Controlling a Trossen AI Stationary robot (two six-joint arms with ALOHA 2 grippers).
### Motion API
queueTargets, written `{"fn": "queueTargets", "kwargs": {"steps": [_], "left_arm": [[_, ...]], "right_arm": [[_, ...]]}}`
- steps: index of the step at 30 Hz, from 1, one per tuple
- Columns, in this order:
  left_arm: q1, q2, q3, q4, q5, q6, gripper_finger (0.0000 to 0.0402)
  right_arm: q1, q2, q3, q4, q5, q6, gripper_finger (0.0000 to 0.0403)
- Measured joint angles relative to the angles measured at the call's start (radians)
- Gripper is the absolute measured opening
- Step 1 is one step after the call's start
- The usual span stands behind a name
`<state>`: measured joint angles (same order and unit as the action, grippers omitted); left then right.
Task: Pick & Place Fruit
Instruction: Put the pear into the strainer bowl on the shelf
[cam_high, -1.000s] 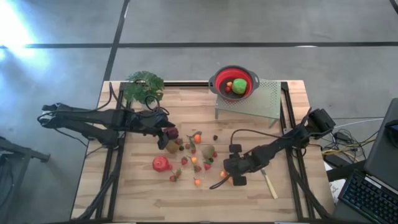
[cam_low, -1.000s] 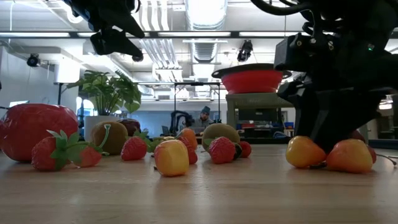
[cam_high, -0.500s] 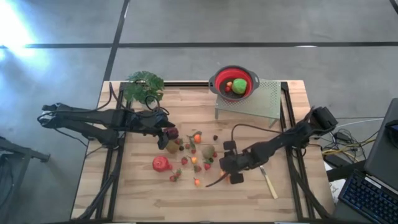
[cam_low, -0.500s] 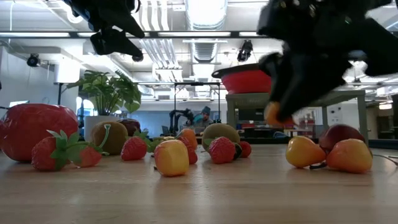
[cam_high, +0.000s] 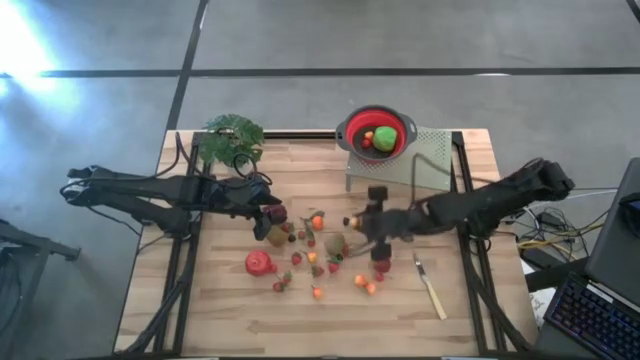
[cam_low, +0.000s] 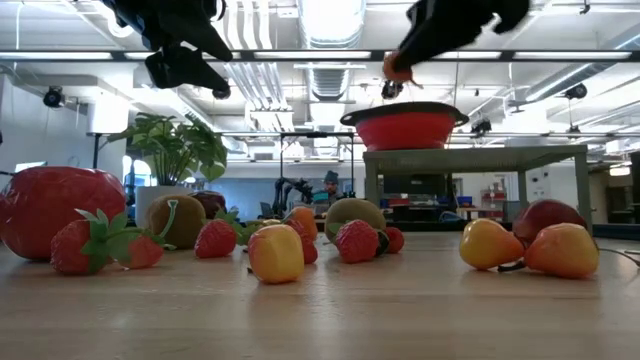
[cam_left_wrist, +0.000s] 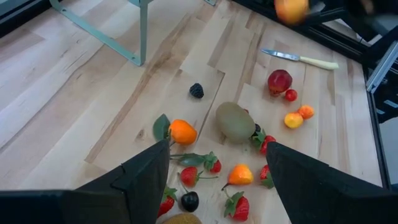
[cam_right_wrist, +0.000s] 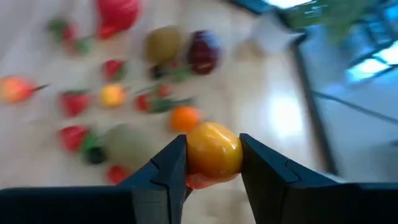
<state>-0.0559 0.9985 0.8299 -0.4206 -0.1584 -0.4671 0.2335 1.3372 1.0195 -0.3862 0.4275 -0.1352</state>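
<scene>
Fruit (cam_high: 312, 255) lies scattered over the middle of the wooden desk (cam_high: 220, 310) in the high view, a loose cluster of small red, orange, brown and green pieces. At the left of that frame the left arm reaches in across the desk edge, and the left gripper (cam_high: 272, 213) hangs over the upper left end of the cluster, just beside a dark red fruit (cam_high: 279, 213) and a brown one (cam_high: 275, 235); its jaws stand apart with nothing between them, as the left wrist view shows. A leafy potted plant (cam_high: 230, 136) sits at the desk's upper left corner. Lower left in the cluster lies the big magenta-red fruit (cam_high: 259, 263), which fills the left edge of the low view. Toward the centre, a kiwi (cam_high: 335, 244) rests among strawberries, with two small yellow-orange fruits (cam_high: 364, 283) below it. The right gripper (cam_high: 357, 221) is just right of centre, raised off the desk, its jaws closed on a yellow-orange fruit (cam_right_wrist: 213, 151). In the low view this fruit sits high in the frame, near the rim of the red bowl (cam_high: 377, 131). That bowl stands on a grey perforated rack (cam_high: 420, 165) at upper centre and holds a green fruit (cam_high: 384, 139). A pale-handled knife (cam_high: 431, 289) lies at lower right.
</scene>
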Motion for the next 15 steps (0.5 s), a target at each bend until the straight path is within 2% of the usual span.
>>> {"fn": "queueTargets", "kwargs": {"steps": [7,15], "left_arm": [[0.0,0.0,0.0,0.001,0.0,0.0,0.0273],[0.0,0.0,0.0,0.0,0.0,0.0,0.0273]], "right_arm": [[-0.176,-0.129,0.034,0.011,0.022,-0.093,0.0129],[-0.387,-0.145,0.081,0.029,0.012,-0.187,0.0122]]}}
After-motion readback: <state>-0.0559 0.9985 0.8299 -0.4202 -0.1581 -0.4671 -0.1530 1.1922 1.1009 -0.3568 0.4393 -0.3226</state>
